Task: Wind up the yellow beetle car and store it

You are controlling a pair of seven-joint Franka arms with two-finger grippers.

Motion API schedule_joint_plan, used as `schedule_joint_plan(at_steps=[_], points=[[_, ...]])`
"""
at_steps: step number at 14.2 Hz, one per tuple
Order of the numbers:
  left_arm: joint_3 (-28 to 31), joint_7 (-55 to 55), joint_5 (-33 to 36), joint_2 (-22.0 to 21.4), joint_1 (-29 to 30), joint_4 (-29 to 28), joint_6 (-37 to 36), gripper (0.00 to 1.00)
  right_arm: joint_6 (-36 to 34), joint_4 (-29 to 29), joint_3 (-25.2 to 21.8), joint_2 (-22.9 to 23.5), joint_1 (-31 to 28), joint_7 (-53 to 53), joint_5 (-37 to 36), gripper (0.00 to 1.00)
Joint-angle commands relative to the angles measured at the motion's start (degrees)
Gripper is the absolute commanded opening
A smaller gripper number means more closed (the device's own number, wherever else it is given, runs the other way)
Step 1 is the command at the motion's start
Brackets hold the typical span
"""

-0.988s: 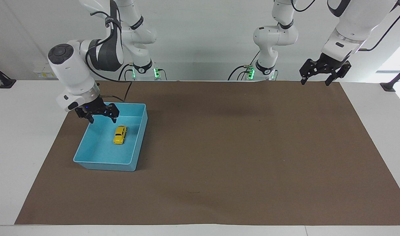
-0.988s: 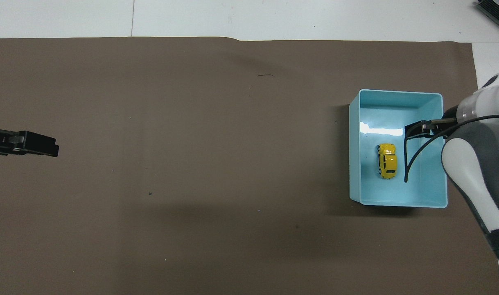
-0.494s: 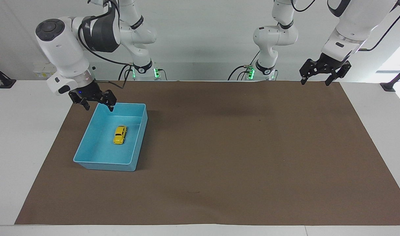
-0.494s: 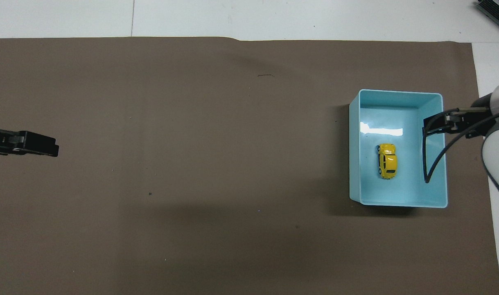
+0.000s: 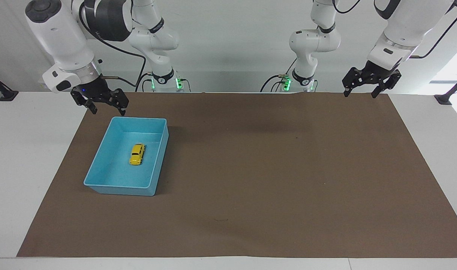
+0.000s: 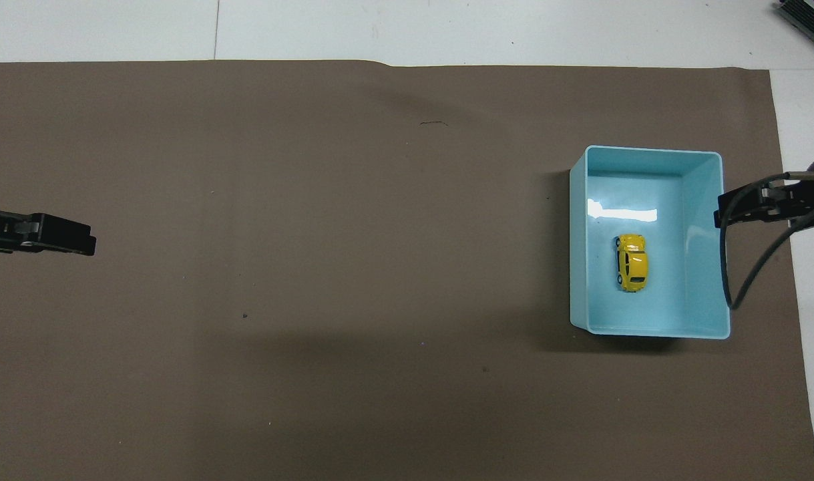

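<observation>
The yellow beetle car (image 5: 137,154) lies on its wheels on the floor of the light blue bin (image 5: 117,185), toward the right arm's end of the table. It also shows in the overhead view (image 6: 632,262), in the middle of the bin (image 6: 646,150). My right gripper (image 5: 107,110) is open and empty. It is raised over the mat's edge, just off the bin's outer end, and shows in the overhead view (image 6: 730,204) beside the bin's wall. My left gripper (image 5: 360,93) is open and empty, waiting over the mat's edge at the left arm's end (image 6: 79,242).
A brown mat (image 5: 273,168) covers most of the white table (image 5: 22,150). A black cable (image 6: 734,267) hangs from the right arm over the bin's outer wall. A small dark mark (image 6: 433,123) is on the mat.
My right gripper has risen out of the bin and drawn a little toward the right arm's end of the table, empty. The car, the bin and the left arm have not moved.
</observation>
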Motion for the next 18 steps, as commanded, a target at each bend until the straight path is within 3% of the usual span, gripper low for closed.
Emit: schedule_joint_plan(at_steps=[1, 3, 18], points=[[0.1, 0.0, -0.2, -0.9, 0.1, -0.4, -0.8, 1.00, -2.9, 2.5, 0.6, 0.3, -0.4, 1.0, -0.5, 1.00], [0.1, 0.1, -0.2, -0.9, 0.1, -0.4, -0.8, 1.00, -2.1, 1.9, 0.7, -1.4, -0.4, 1.6, 0.4, 1.00], [0.2, 0.1, -0.2, -0.9, 0.1, -0.4, -0.8, 1.00, -1.3, 0.7, 0.7, -2.2, -0.3, 1.4, 0.2, 1.00]])
